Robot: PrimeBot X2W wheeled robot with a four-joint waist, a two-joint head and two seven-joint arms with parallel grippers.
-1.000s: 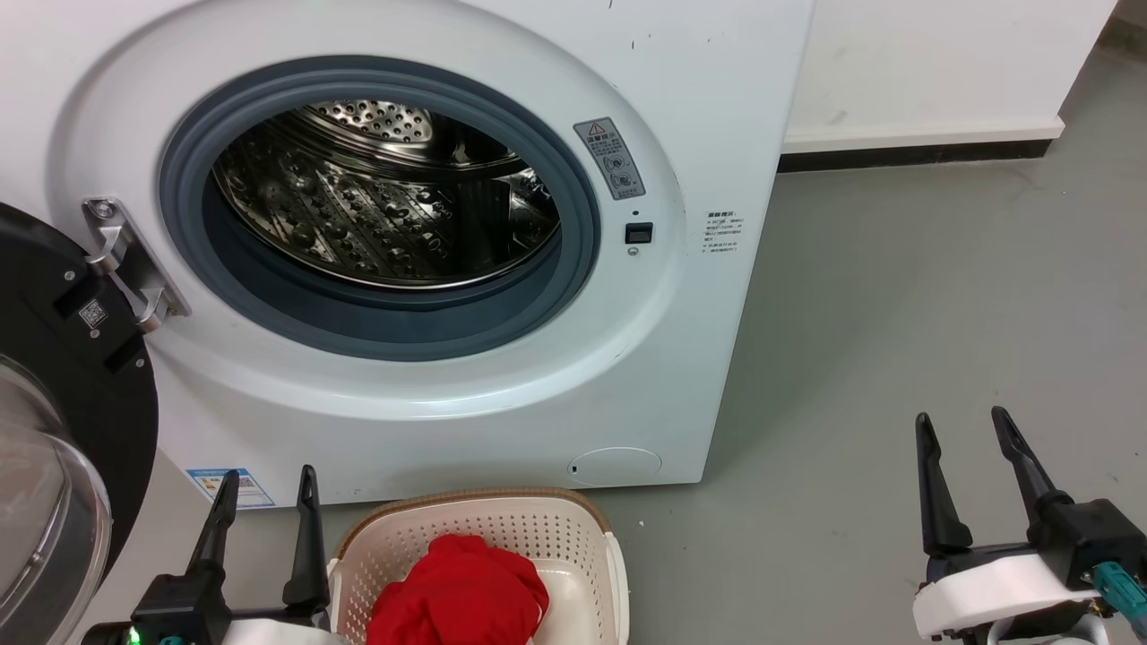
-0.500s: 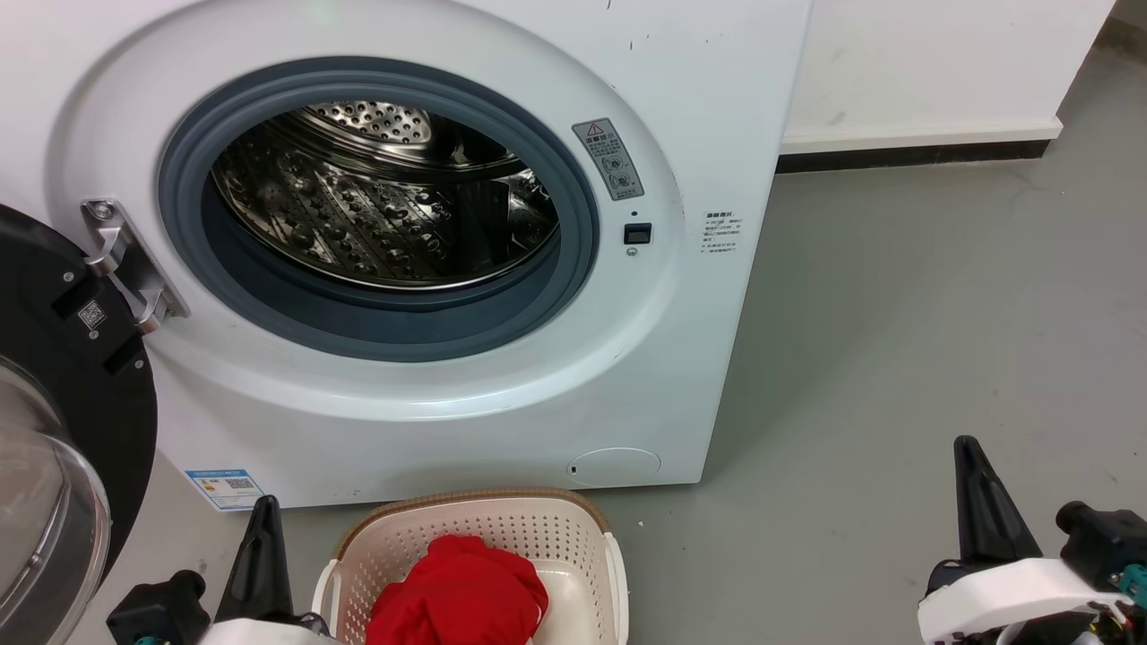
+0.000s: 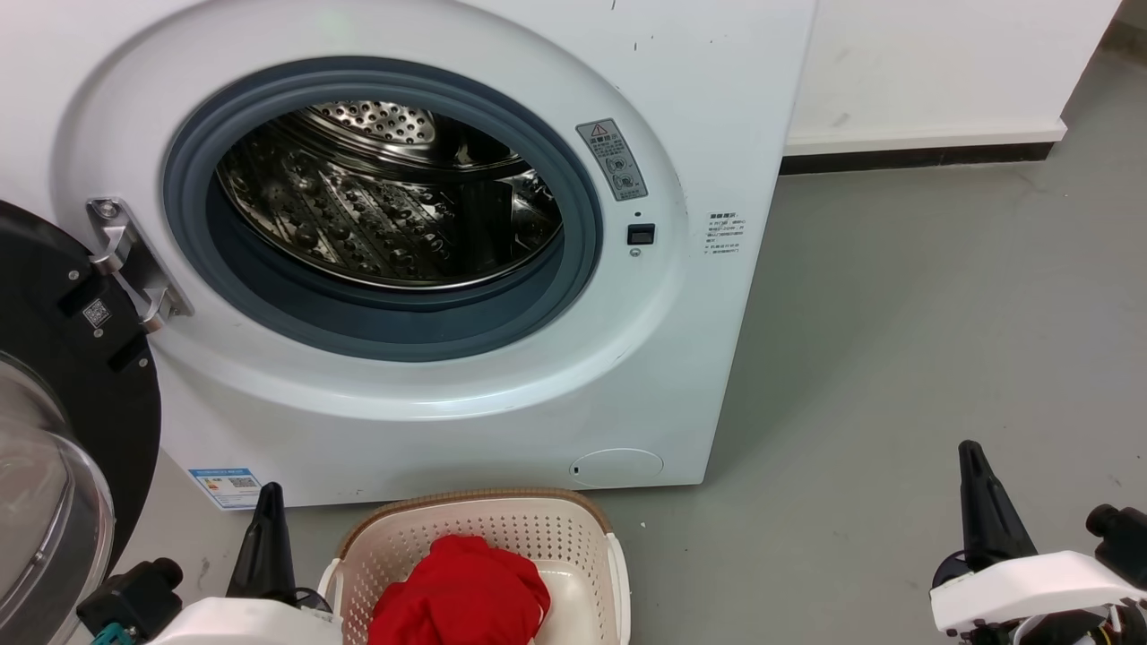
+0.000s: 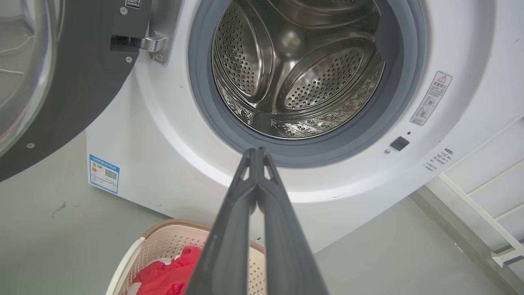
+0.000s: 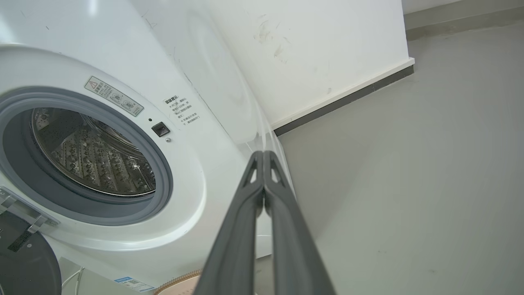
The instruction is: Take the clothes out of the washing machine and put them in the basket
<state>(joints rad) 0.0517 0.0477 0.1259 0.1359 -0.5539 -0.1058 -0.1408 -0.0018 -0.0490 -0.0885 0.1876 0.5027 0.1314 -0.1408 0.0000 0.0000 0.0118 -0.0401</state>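
the clothes (image 3: 459, 587) lay bunched in the basket (image 3: 502, 527), which stood on the floor (image 3: 896, 313) just in front of the washing machine (image 3: 708, 116). the machine's door (image 3: 54, 358) stood wide open, exposing the steel drum (image 4: 303, 69). the left gripper (image 4: 257, 152) and the right gripper (image 5: 263, 154) each had fingers pressed together, grasping nothing.

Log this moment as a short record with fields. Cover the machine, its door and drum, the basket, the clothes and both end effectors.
washing machine: white front-loader, porthole uncovered
door: swung open, at the left of the head view
drum: bare perforated steel in the visible part
basket: on the floor, in front of the machine, below the porthole
clothes: red bundle lying inside the basket
left end effector: shut, holding nothing, beside the basket
right end effector: shut, holding nothing, above the floor
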